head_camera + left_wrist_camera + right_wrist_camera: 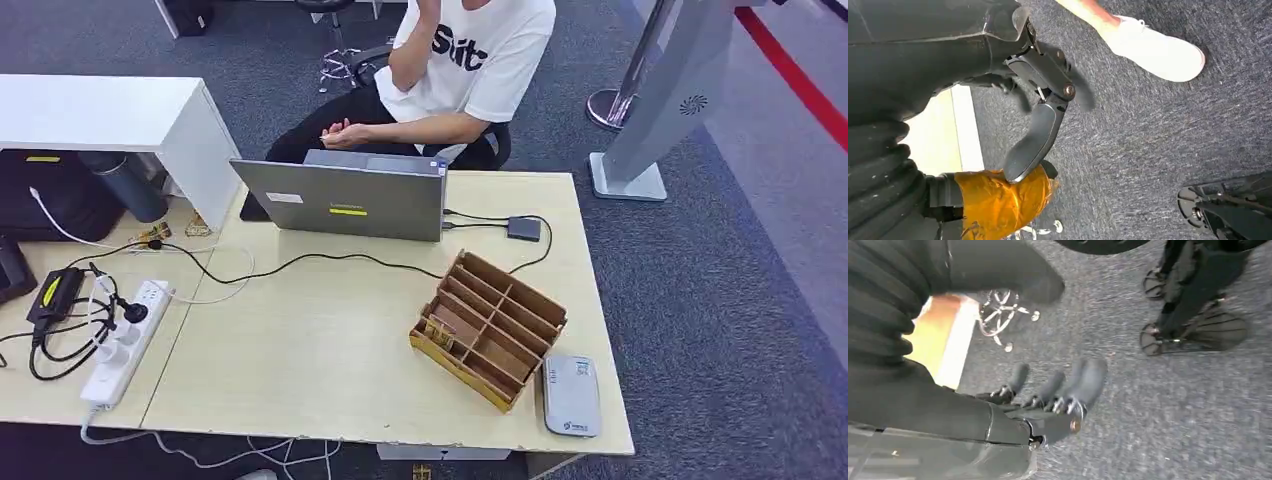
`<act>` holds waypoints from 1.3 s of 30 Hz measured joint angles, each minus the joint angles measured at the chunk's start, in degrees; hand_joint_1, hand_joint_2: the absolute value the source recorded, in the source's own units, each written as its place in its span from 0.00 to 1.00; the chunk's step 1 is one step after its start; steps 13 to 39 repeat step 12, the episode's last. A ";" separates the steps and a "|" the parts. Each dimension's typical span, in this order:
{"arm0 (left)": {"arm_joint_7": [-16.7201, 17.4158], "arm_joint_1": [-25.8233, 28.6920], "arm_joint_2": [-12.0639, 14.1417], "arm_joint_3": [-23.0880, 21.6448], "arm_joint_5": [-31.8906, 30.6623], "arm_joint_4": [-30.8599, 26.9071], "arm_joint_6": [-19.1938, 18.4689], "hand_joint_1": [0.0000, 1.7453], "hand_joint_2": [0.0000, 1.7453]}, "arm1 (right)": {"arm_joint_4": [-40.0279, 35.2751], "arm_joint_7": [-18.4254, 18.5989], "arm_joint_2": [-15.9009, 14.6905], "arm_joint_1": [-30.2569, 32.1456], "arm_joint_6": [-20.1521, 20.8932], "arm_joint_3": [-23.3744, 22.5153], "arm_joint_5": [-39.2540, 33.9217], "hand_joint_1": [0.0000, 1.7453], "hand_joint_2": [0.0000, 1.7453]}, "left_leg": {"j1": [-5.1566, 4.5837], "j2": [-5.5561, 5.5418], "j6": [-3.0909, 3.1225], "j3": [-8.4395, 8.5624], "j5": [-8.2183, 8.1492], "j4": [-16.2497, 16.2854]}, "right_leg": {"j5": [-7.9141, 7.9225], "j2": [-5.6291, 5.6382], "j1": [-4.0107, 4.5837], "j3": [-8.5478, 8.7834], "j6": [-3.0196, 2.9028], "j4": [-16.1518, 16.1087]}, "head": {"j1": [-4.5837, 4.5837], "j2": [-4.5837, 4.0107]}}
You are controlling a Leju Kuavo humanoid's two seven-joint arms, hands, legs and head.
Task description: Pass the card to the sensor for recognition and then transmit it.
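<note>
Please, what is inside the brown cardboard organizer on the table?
The cardboard organizer is split by dividers into several slots. Most look empty. One small yellowish item, perhaps a card, stands in the near-left slot. The dividers hide the bottom of some slots.

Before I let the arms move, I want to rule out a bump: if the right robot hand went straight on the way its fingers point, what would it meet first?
Probably only the grey carpet: the right robot hand hangs open above it, though depth is unclear.

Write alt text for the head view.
A brown divider tray sits on a light desk beside a grey card reader. Behind an open laptop sits a person; a power strip lies left.
</note>
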 joint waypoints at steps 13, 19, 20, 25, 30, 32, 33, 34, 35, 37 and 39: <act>0.00 -0.02 0.04 0.00 0.11 0.00 0.04 1.00 1.00 | 2.63 0.07 -0.92 -0.14 -0.20 0.00 0.18 1.00 1.00 | -0.01 0.00 0.00 0.00 0.00 0.00 | 0.00 0.00 -0.01 0.00 0.01 0.00 | 0.00 0.00; 0.00 -0.02 0.04 0.00 0.11 0.00 0.04 1.00 1.00 | 2.63 0.07 -0.92 -0.14 -0.20 0.00 0.18 1.00 1.00 | -0.01 0.00 0.00 0.00 0.00 0.00 | 0.00 0.00 -0.01 0.00 0.01 0.00 | 0.00 0.00; 0.00 -0.02 0.04 0.00 0.11 0.00 0.04 1.00 1.00 | 2.63 0.07 -0.92 -0.14 -0.20 0.00 0.18 1.00 1.00 | -0.01 0.00 0.00 0.00 0.00 0.00 | 0.00 0.00 -0.01 0.00 0.01 0.00 | 0.00 0.00; 0.00 -0.02 0.04 0.00 0.11 0.00 0.04 1.00 1.00 | 2.63 0.07 -0.92 -0.14 -0.20 0.00 0.18 1.00 1.00 | -0.01 0.00 0.00 0.00 0.00 0.00 | 0.00 0.00 -0.01 0.00 0.01 0.00 | 0.00 0.00; 0.00 -0.02 0.04 0.00 0.11 0.00 0.04 1.00 1.00 | 2.63 0.07 -0.92 -0.14 -0.20 0.00 0.18 1.00 1.00 | -0.01 0.00 0.00 0.00 0.00 0.00 | 0.00 0.00 -0.01 0.00 0.01 0.00 | 0.00 0.00; 0.00 -0.02 0.04 0.00 0.11 0.00 0.04 1.00 1.00 | 2.63 0.07 -0.92 -0.14 -0.20 0.00 0.18 1.00 1.00 | -0.01 0.00 0.00 0.00 0.00 0.00 | 0.00 0.00 -0.01 0.00 0.01 0.00 | 0.00 0.00; 0.00 -0.02 0.04 0.00 0.11 0.00 0.04 1.00 1.00 | 2.63 0.07 -0.92 -0.14 -0.20 0.00 0.18 1.00 1.00 | -0.01 0.00 0.00 0.00 0.00 0.00 | 0.00 0.00 -0.01 0.00 0.01 0.00 | 0.00 0.00; 0.00 -0.02 0.04 0.00 0.11 0.00 0.04 1.00 1.00 | 2.63 0.07 -0.92 -0.14 -0.20 0.00 0.18 1.00 1.00 | -0.01 0.00 0.00 0.00 0.00 0.00 | 0.00 0.00 -0.01 0.00 0.01 0.00 | 0.00 0.00; 0.00 -0.02 0.04 0.00 0.11 0.00 0.04 1.00 1.00 | 2.63 0.07 -0.92 -0.14 -0.20 0.00 0.18 1.00 1.00 | -0.01 0.00 0.00 0.00 0.00 0.00 | 0.00 0.00 -0.01 0.00 0.01 0.00 | 0.00 0.00; 0.00 -0.02 0.04 0.00 0.11 0.00 0.04 1.00 1.00 | 2.63 0.07 -0.92 -0.14 -0.20 0.00 0.18 1.00 1.00 | -0.01 0.00 0.00 0.00 0.00 0.00 | 0.00 0.00 -0.01 0.00 0.01 0.00 | 0.00 0.00; 0.00 -0.02 0.04 0.00 0.11 0.00 0.04 1.00 1.00 | 2.63 0.07 -0.92 -0.14 -0.20 0.00 0.18 1.00 1.00 | -0.01 0.00 0.00 0.00 0.00 0.00 | 0.00 0.00 -0.01 0.00 0.01 0.00 | 0.00 0.00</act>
